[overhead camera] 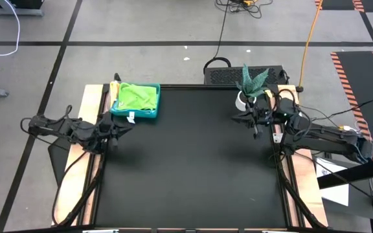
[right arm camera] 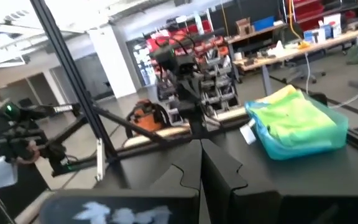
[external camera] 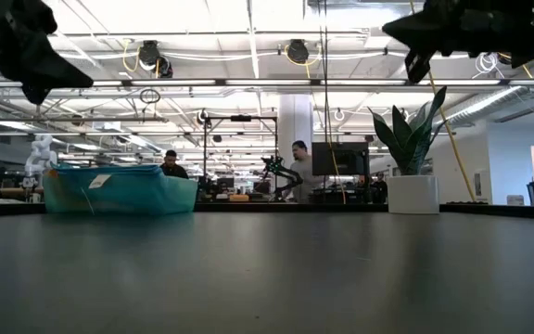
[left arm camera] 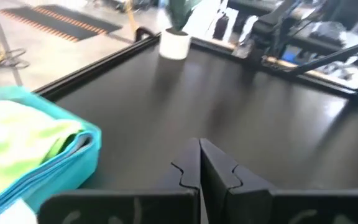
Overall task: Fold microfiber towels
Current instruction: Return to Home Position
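Note:
A green towel [overhead camera: 137,96] lies on top of a stack in the teal tray [overhead camera: 151,114] at the table's far left; a white tag [overhead camera: 131,117] hangs over the tray's near rim. The stack also shows in the left wrist view [left arm camera: 17,134] and the right wrist view [right arm camera: 294,115]. A yellow-orange edge [right arm camera: 278,94] peeks out at the stack's left side; the other towels are hidden. My left gripper [overhead camera: 127,127] is shut and empty, in the air just near of the tray. My right gripper [overhead camera: 238,118] is shut and empty, in the air at the table's far right.
A potted plant in a white pot [overhead camera: 250,90] stands at the table's far right, close behind my right gripper. The black table top [overhead camera: 193,168] lies bare between the arms. People show in the room beyond the table [external camera: 299,167].

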